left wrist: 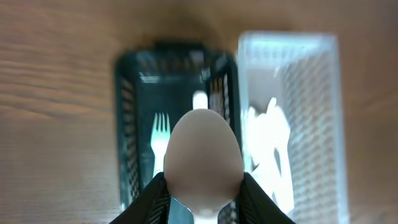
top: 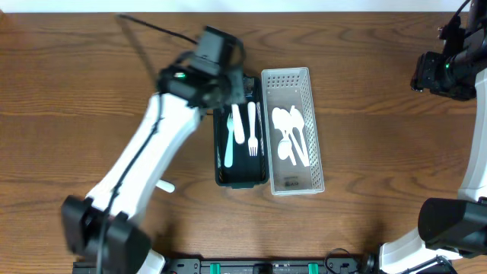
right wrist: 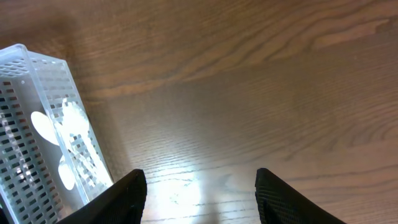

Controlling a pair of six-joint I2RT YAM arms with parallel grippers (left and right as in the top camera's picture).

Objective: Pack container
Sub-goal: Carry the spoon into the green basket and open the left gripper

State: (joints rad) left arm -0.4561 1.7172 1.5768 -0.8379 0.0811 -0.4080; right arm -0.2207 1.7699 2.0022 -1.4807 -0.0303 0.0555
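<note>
Your left gripper (left wrist: 202,202) clamps spoon (left wrist: 203,155) over dark bin (top: 240,144); right gripper (right wrist: 196,199) apart, idle. White bin (top: 291,129) holds spoons; this spoon unplaced.

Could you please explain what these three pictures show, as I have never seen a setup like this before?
These are two robot arms at a wooden table, each ending in a two-finger gripper. One picture looks down from above; the other two come from cameras on each wrist.

On the table stand a dark basket holding white forks and, touching it, a clear basket holding white spoons.

The left gripper hangs over the dark basket and grips a white spoon by its bowl. The right gripper waits off to the side, open and empty.
</note>
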